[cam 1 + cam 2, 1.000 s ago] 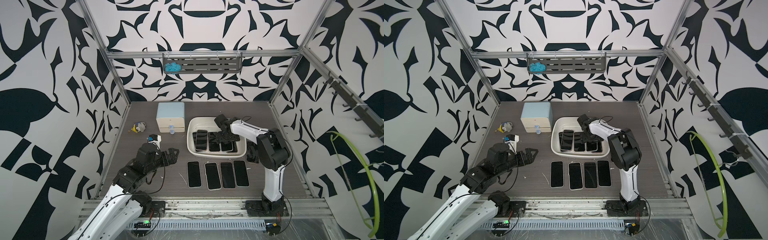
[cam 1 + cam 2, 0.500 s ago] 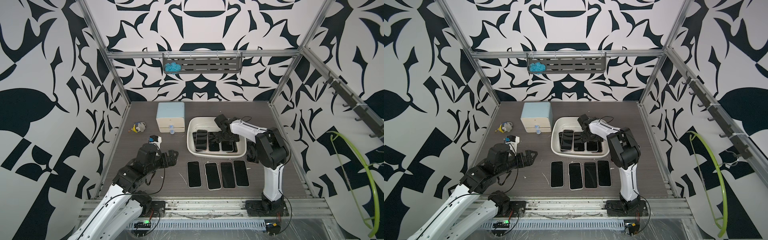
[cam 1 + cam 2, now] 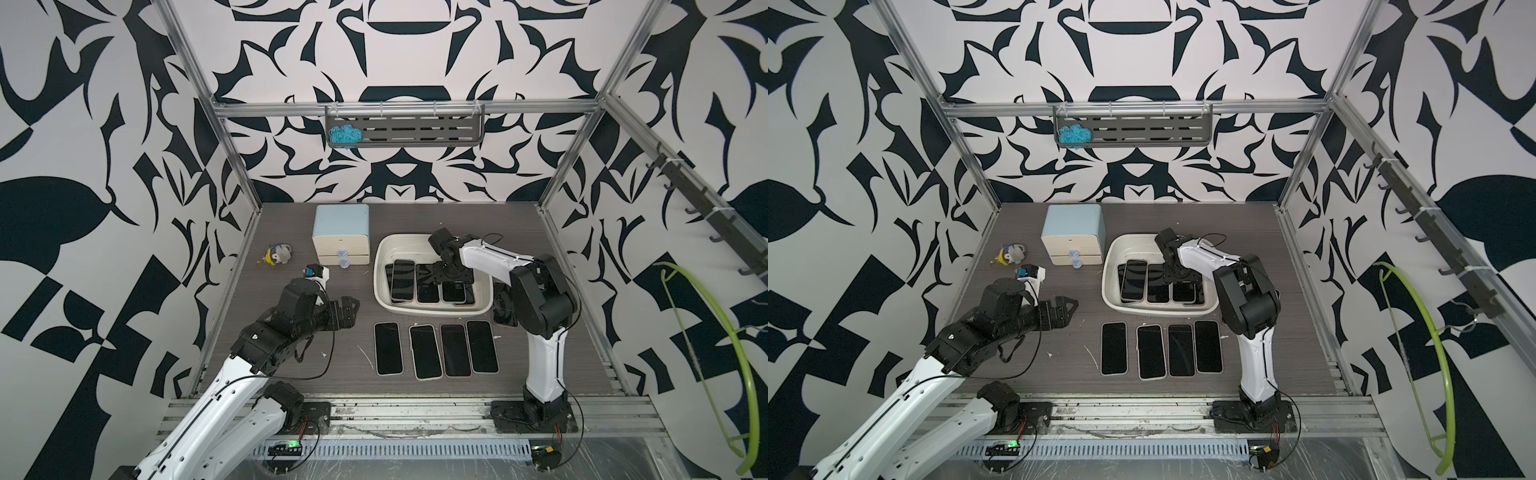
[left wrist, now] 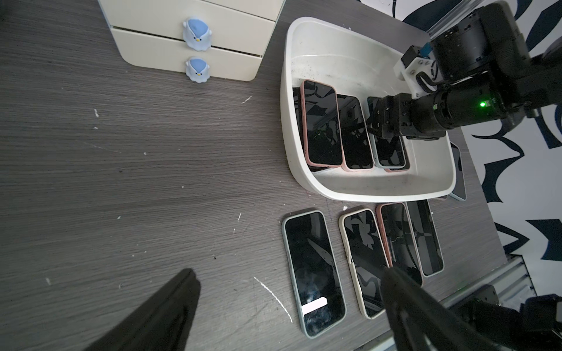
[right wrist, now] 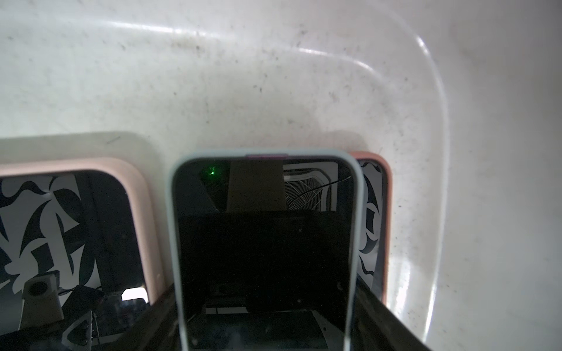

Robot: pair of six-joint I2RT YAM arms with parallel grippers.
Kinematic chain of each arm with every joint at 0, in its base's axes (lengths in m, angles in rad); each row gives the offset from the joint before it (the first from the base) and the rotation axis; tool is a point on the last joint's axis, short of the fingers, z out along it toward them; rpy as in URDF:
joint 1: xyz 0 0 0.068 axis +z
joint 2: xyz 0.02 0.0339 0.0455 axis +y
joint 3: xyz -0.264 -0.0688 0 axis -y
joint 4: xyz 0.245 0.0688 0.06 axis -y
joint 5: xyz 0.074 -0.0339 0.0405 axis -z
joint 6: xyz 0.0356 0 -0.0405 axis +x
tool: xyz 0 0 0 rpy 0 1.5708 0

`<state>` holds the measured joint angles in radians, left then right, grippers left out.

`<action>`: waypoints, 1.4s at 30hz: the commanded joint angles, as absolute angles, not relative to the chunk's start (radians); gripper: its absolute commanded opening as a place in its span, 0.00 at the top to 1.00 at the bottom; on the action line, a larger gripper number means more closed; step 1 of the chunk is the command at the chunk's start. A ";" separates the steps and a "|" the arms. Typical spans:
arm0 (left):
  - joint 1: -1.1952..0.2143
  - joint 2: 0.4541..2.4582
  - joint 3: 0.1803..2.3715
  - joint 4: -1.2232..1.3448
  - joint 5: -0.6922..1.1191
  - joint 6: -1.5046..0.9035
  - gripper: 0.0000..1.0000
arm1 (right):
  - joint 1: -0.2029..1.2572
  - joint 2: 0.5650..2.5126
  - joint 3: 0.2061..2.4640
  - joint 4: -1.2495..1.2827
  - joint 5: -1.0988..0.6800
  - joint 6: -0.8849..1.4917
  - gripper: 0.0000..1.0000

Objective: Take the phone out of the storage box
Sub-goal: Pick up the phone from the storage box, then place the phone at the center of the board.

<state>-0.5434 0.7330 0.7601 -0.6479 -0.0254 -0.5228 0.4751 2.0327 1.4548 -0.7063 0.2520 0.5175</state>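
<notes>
Right at the front rail, the left arm is stretching forward low over the bench, its forearm lying almost level and its wrist pointing across toward the row of four phones. The left jaws are hanging wide open above bare bench, gripping nothing. Those four phones are lying face up, side by side, just in front of the storage box. The right arm is standing up from its base at the front, its white lower link nearly upright and its black elbow bending sharply. Its white forearm is running back over the box's rim, and the wrist is dipping down inside. In the right wrist view the right jaws are sitting wide, pressing against both long edges of the phone in the pale blue case. That phone is lying inside the box, partly on top of a pink-cased phone, with more phones lined up beside it. Farther back, the blue-topped drawer unit is sitting beside the box, with a small toy near it. A grey rack is hanging on the back wall.
</notes>
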 commanded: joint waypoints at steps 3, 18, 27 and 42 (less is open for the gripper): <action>-0.540 0.736 0.775 -0.588 -0.013 -0.510 0.00 | 0.477 1.950 1.558 -0.775 0.267 0.516 0.28; -0.540 0.689 0.782 -0.508 -0.059 -0.578 0.00 | 0.688 1.905 1.884 -0.946 0.227 0.606 0.31; -0.540 0.547 0.853 -0.747 -0.306 -0.625 0.00 | 0.942 2.098 2.121 -0.924 0.119 0.730 0.31; -0.540 0.422 0.845 -0.854 -0.321 -0.635 0.00 | 1.105 2.322 2.170 -0.860 0.101 0.884 0.32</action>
